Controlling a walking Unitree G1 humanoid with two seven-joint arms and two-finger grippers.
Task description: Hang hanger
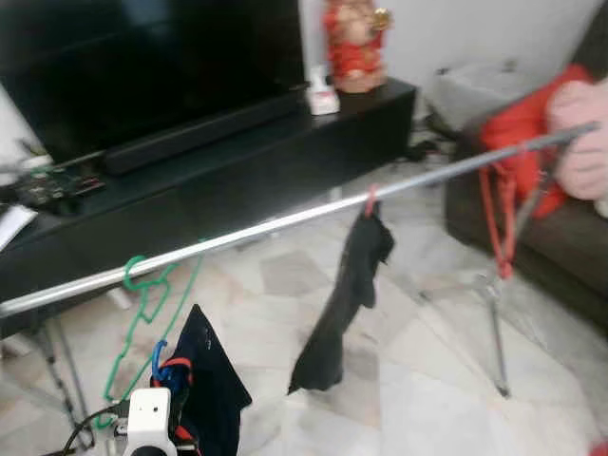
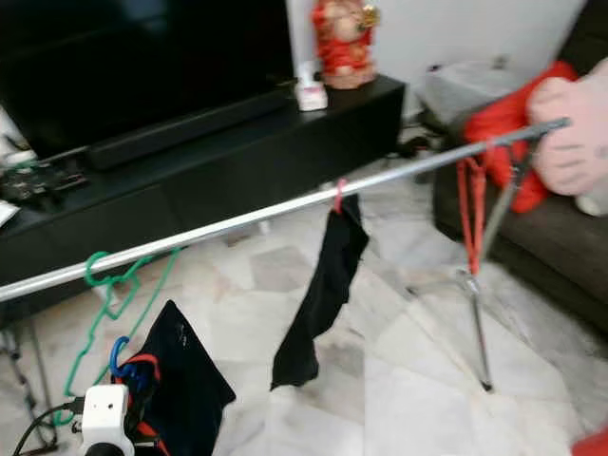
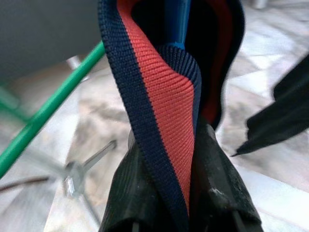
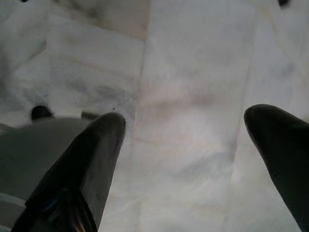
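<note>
A silver rail [image 1: 285, 224] slopes across the room, low on the left and higher on the right. On it hang an empty green hanger [image 1: 142, 277], a black garment [image 1: 350, 285] on a reddish hook, and a red hanger [image 1: 496, 220] near a red cloth. Below the rail's left part, my left gripper [image 3: 178, 193] is shut on a blue hanger [image 1: 159, 364]. That hanger carries a navy garment [image 1: 207, 380] with an orange-red collar [image 3: 159, 96]. My right gripper [image 4: 188, 140] hangs open over the marble floor with nothing between its fingers.
A black TV stand [image 1: 247, 161] with a TV, a soundbar and a red figurine [image 1: 355, 40] stands behind the rail. At the right is a dark sofa [image 1: 532, 237], with a blurred pink shape [image 1: 579, 142] at the rail's end. The rack's tripod leg [image 1: 494, 332] stands on the floor.
</note>
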